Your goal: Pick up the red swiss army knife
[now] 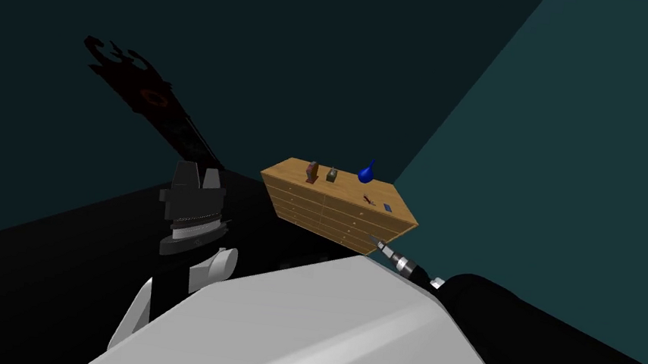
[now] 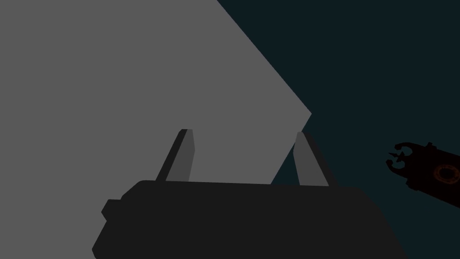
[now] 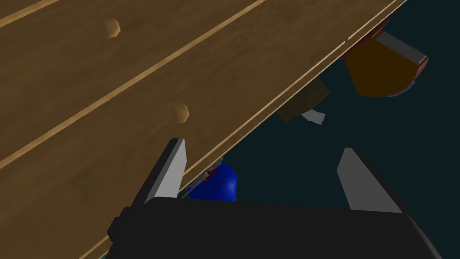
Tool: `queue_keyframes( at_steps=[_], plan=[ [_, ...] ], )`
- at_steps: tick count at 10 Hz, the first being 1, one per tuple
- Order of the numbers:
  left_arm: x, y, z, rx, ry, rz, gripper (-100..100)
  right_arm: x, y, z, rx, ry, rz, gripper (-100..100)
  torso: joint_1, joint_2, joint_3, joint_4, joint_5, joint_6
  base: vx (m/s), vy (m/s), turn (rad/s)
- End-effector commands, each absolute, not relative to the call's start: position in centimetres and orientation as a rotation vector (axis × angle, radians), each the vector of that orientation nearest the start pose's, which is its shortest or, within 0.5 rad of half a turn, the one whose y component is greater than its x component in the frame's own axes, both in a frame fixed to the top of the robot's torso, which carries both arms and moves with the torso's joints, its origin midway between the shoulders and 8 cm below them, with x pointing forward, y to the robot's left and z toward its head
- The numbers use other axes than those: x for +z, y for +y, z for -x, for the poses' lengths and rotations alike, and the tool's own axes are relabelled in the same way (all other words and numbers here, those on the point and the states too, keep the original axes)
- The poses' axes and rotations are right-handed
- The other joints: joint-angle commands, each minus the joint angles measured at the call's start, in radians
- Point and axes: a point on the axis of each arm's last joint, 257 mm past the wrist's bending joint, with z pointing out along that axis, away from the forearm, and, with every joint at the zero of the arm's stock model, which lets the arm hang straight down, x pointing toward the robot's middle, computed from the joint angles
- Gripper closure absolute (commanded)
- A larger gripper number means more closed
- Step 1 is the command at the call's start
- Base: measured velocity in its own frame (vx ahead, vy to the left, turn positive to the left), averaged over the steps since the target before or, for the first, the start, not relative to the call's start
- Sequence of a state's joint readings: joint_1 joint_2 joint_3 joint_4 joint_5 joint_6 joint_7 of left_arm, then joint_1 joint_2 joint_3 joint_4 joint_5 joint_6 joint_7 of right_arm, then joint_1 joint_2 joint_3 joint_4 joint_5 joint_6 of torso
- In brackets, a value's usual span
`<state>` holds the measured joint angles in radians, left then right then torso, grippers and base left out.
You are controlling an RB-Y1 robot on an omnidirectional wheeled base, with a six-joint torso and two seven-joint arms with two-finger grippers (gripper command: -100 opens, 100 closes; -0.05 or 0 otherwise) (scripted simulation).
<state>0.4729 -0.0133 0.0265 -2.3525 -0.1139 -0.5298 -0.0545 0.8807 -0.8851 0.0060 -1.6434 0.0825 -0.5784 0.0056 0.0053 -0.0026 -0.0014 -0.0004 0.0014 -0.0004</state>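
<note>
1. Hovering well left of the wooden dresser [image 1: 311, 213], the left gripper [image 2: 243, 132] had its fingers spread, grasping nothing.
2. The red swiss army knife [image 1: 368, 198] lay on the dresser's top surface, near a blue vase [image 1: 366, 171] and a blue card [image 1: 387, 207].
3. The right gripper [image 3: 264, 145], fingers released, faced the drawer fronts.

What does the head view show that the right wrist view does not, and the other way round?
Head view: the top of the wooden dresser from above, the red knife and a blue card lying on it, and the left gripper. Right wrist view: drawer knobs up close and the right gripper, open. Shared: the dresser, the blue rounded object, perhaps the knife's edge.
</note>
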Motion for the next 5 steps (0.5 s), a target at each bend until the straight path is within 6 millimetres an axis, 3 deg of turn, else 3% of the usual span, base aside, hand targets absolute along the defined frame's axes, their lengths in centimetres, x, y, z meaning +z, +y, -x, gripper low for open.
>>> queue_keyframes(
  at_steps=[1,2,3,4,5],
  plan=[
    [6.9,26.7,-32.5,-1.185,0.589,0.473,0,-33.9,-44.3,-21.0,0.641,2.020,-0.548,-100,0.000,0.000,0.000,0.000,0.000,0.000,0.035,0.084,0.043],
    [6.9,26.7,-32.5,-1.185,0.589,0.473,0,-34.9,-46.3,-19.2,0.582,2.085,-0.543,-100,0.000,0.000,0.000,0.000,0.000,0.000,0.068,0.094,0.089],
    [6.9,26.7,-32.5,-1.185,0.589,0.473,0,-34.8,-46.5,-19.3,0.578,2.096,-0.526,-100,0.000,-0.001,0.000,0.000,0.000,0.000,0.076,0.070,0.052],
    [6.9,26.7,-32.5,-1.185,0.589,0.473,0,-35.7,-48.4,-17.5,0.520,2.157,-0.521,-100,-0.001,-0.002,-0.001,0.000,0.000,0.000,0.076,0.085,0.097],
    [6.9,26.7,-32.5,-1.185,0.589,0.473,0,-35.5,-48.6,-17.7,0.514,2.169,-0.501,-100,0.000,-0.002,-0.001,0.000,0.000,0.000,0.057,0.076,0.052]
  ],
)
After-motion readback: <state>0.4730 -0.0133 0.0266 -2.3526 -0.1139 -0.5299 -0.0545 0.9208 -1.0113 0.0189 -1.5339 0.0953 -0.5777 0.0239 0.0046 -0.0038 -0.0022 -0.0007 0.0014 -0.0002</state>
